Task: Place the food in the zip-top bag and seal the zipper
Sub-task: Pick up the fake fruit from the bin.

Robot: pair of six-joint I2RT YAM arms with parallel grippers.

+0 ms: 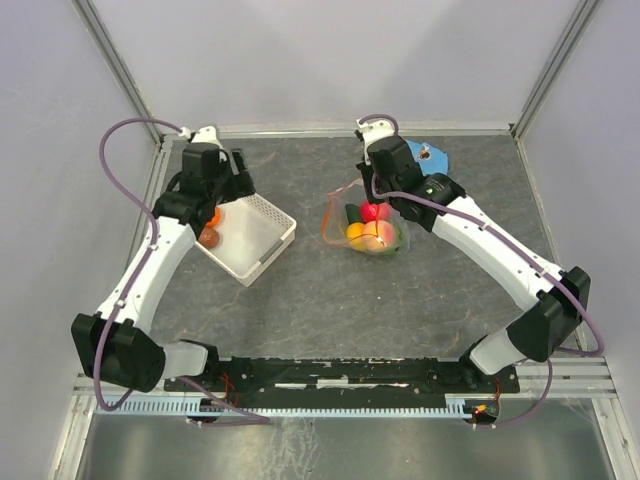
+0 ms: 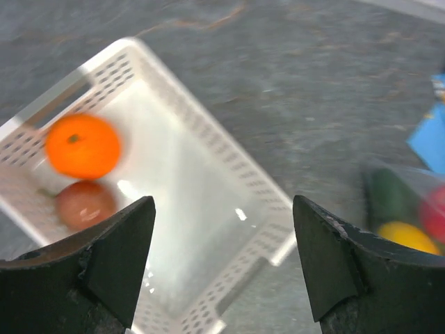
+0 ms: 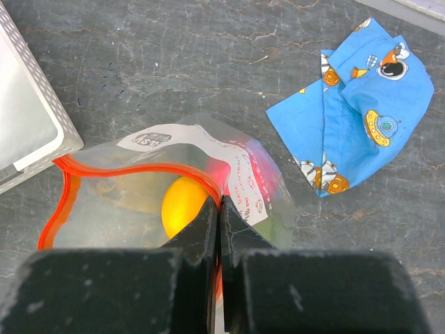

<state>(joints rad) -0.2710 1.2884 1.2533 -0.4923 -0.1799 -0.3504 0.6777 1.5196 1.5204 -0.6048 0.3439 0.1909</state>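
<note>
Two fruits (image 2: 82,146) lie in basket (image 2: 229,163), seven o'clock from left claw (image 2: 222,205). Claw wide, empty; left arm nearer. Right claw (image 3: 220,209) pinches bag (image 3: 111,209) rim at zipper (image 3: 47,223). Bag part-filled, three o'clock of basket.

Left arm (image 1: 150,270): extended forward along the left side, wrist pitched down. Left gripper (image 2: 222,205): jaws spread wide. Right arm (image 1: 490,245): elbow out to the right, forearm angled in toward centre. Right gripper (image 3: 220,209): fingers pressed together, pinched on the rim of the zip-top bag (image 3: 125,202).
</note>
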